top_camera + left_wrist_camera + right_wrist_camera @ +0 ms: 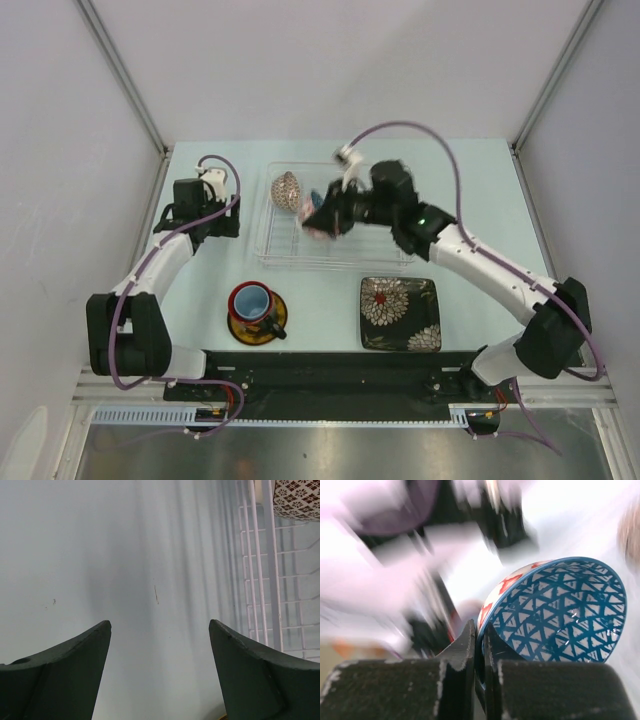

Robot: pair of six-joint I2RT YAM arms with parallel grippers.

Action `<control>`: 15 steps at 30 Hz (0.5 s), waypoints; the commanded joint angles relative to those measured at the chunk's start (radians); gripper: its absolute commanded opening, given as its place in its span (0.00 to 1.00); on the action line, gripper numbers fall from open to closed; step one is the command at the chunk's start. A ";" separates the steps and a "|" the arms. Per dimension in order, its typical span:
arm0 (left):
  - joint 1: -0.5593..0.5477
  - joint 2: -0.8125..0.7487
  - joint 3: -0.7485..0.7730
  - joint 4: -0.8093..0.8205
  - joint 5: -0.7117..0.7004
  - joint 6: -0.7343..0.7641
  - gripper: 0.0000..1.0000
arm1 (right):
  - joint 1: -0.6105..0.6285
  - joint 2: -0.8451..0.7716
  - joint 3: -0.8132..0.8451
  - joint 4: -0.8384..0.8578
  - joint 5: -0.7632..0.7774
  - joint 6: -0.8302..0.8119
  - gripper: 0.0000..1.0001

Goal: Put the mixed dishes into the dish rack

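So the left pincer [160,622] is spread apart over the surface [100,555] just left of the dish rack [268,250], with the red mug [250,298] sitting on the yellow saucer [272,322] out front. The beige netted bowl [287,190] is in the rack's left end. The right pincer [479,630] is clamped on the rim of the small blue bowl [560,610] over the rack, and the black plate [400,312] lies flat in front.

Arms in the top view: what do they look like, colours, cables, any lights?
Both the left arm and the right arm have white links with black joints, each trailing a purple cable. No light glows on either arm. The left gripper and right gripper have dark, wedge-shaped fingers, the right's scuffed.
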 commanded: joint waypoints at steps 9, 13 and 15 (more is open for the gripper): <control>0.008 -0.042 0.033 -0.012 0.005 0.000 0.85 | -0.121 0.357 0.038 1.370 -0.253 1.142 0.00; 0.010 -0.045 0.028 -0.006 0.003 0.004 0.85 | -0.116 0.417 0.003 1.378 -0.236 1.140 0.00; 0.008 -0.045 0.025 -0.004 0.003 0.006 0.85 | -0.122 0.436 -0.019 1.394 -0.228 1.146 0.00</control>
